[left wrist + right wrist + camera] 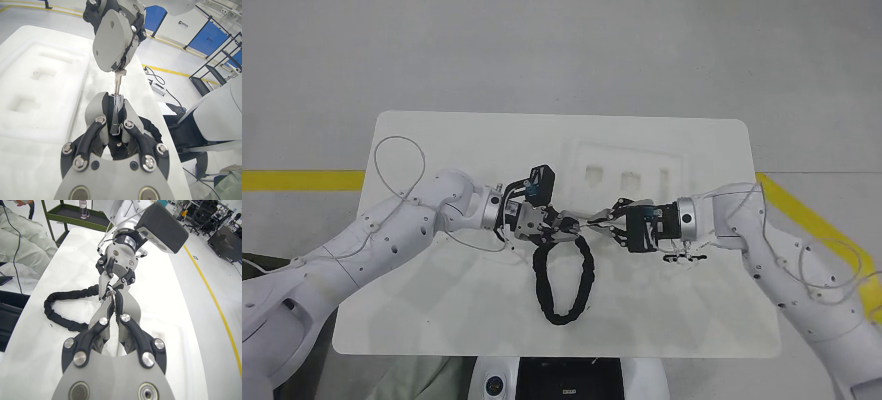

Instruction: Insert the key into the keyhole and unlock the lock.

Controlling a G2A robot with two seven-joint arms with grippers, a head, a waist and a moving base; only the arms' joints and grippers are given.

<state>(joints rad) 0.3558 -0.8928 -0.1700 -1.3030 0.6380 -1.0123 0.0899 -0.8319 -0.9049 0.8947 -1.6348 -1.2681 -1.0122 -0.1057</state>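
— White table [442, 320], foam tray [28, 85] at the far side, and the two arms meeting over the middle. Where is the key?

— The key [118, 83] is pinched by its head in the right gripper [114, 297], which is closed tight on it. Its tip sits in the keyhole [115, 94], but most of the blade is bare. The left gripper [113, 97] is clamped round the chrome barrel of the lock [116, 108], held off the table.

— What could spoil it?

— I'd judge the line-up is the weak point. If blade and barrel are not on one axis, a push may jam or bend the blade, or slide the head in the pads. A turn before the key is fully home would likely just twist the barrel in the left grip. The cable [540, 280] lies on the table and hangs from the lock, so its weight may pull the barrel off line.

— Which view tells you most?

— The left wrist view alone shows the bare blade and how little of it is in. The right wrist view hides the blade behind its own fingers but shows the cable's run. The top view gives the whole loop, nearer the robot.
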